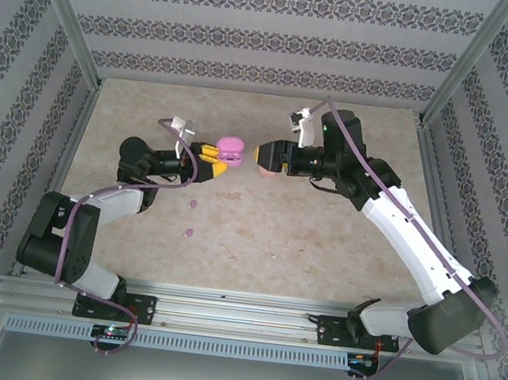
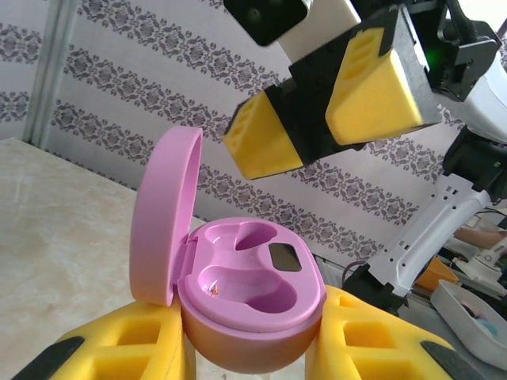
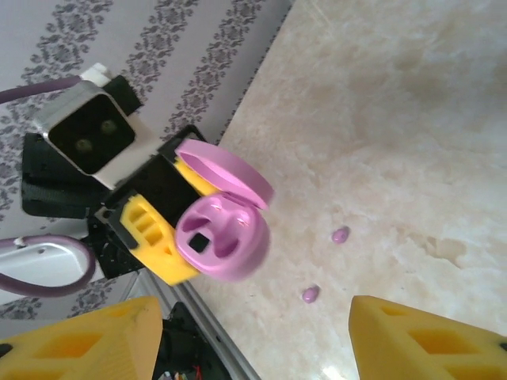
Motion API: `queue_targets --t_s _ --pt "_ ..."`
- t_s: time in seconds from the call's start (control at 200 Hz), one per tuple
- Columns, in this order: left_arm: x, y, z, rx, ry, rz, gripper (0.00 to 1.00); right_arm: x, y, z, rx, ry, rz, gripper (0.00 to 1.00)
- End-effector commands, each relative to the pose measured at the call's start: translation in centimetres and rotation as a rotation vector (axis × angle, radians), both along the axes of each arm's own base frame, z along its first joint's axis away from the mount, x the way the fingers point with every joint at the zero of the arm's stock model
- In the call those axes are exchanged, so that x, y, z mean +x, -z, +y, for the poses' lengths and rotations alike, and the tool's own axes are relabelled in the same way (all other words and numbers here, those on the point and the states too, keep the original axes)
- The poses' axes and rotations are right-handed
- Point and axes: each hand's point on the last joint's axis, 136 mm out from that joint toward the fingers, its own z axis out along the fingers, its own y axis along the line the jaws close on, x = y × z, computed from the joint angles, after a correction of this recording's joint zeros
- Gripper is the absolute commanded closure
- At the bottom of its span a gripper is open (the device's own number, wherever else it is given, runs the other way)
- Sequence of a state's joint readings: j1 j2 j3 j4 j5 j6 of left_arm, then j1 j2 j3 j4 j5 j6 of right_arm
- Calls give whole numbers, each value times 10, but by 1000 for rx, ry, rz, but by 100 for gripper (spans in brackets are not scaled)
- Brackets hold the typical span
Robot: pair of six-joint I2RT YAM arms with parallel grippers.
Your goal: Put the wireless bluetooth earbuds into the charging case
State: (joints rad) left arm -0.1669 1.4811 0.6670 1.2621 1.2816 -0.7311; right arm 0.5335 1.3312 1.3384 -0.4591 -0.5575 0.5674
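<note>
Left wrist view: the left tool (image 2: 252, 356) is pinching the case (image 2: 253, 277) by its base, with the lid (image 2: 162, 214) standing open. The right tool (image 1: 266, 153) is hovering spread, just ahead of the case. One purple bud (image 3: 340, 235) and a second bud (image 3: 310, 294) are lying on the tabletop (image 1: 322, 236), below the left tool and apart from it.

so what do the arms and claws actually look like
The left arm and right arm are both made of white shells with black joints. A thin purple cable runs along each. The left claw and right claw each have two chunky yellow wedge fingers on a black body, with a white camera box at the wrist.
</note>
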Motion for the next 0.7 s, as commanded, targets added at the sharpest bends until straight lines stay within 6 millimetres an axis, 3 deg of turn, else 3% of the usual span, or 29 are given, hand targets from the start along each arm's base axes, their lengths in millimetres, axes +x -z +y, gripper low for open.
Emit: queue_targets --t_s 0.0,0.115,0.245,0.555,0.699 --pt "0 -4 11 28 -45 -55 91 5 12 -12 -14 111 34 38" --pt "7 11 22 114 -136 -38 90 9 45 -14 -51 194 92 42" --pt "7 24 32 267 -225 -44 84 8 87 -3 -76 253 192 47" --pt "9 21 59 278 -357 -66 83 -5 183 66 -96 243 419 61" --pt "12 20 66 252 -403 -55 83 -11 218 99 -95 230 508 65"
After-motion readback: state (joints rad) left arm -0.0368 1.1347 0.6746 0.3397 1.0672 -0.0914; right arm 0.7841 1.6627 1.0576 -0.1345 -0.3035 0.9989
